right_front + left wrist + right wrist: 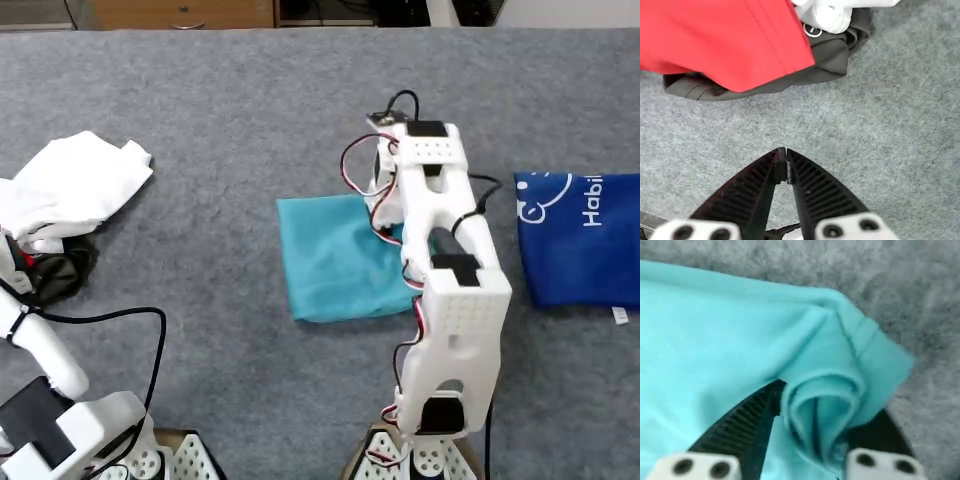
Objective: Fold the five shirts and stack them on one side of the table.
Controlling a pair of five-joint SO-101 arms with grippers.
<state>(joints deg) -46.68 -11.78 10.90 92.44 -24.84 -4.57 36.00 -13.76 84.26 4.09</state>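
High view: the blue shirt (580, 240) lies flat as a neat rectangle at the right edge of the table (250, 100). I judge it folded and taken as the start of the stack. The teal shirt (335, 260) lies near the middle of the table, well apart from the blue one. It is roughly squared, but its right part is under the right arm (445, 260), so its fold is judged not complete. The white shirt (75, 185) sits crumpled at the left edge, on top of the dark shirt (65, 272).

Left wrist view: the red shirt (715, 40) lies loose over the dark one in that same heap. None of these three is folded.

Progress, as judged: one shirt of five done, one in hand, three untouched. Nothing is stacked on the blue shirt yet.

Right gripper (830, 405): partly closed on a bunched roll of the teal shirt at a corner of the cloth. Fabric is pinched between its two jaws and the rest of the shirt spreads flat on the table behind it.

Left gripper (785, 167): fully closed, fingertips meeting, holding nothing. It hangs over bare table just short of the heap, touching none of the shirts.
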